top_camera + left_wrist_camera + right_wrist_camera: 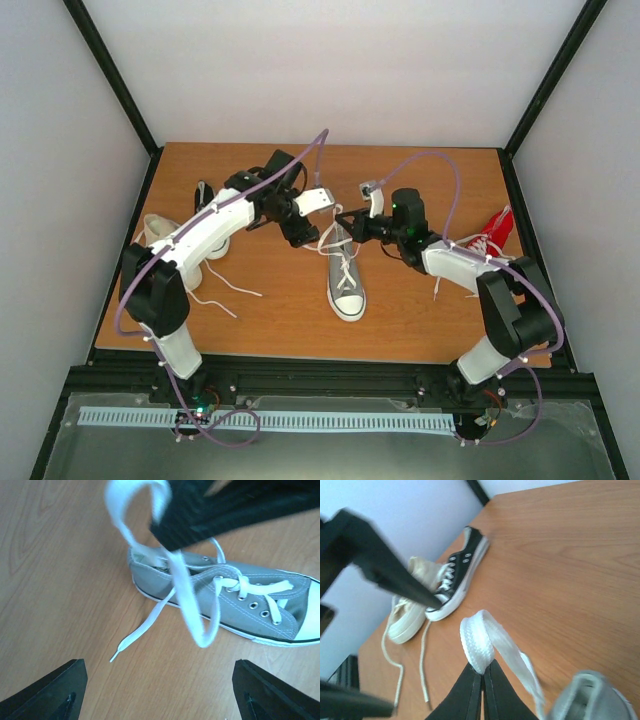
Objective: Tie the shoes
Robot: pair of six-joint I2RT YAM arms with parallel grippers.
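The grey shoe point(346, 285) lies mid-table with its white toe toward the arms; it also shows in the left wrist view point(240, 600). My right gripper point(482, 674) is shut on a folded loop of its white lace point(481, 637) and holds it up above the heel end point(345, 218). In the left wrist view the raised lace point(187, 595) hangs from the right gripper's fingers point(210, 510), and the free lace end point(135, 640) lies on the wood. My left gripper point(160, 695) is wide open and empty, just left of the held loop point(303, 232).
A black shoe point(203, 195) and a cream shoe point(160, 238) with loose laces lie at the left, also in the right wrist view point(460, 575) point(412, 612). A red shoe point(495, 235) lies at the right edge by the right arm.
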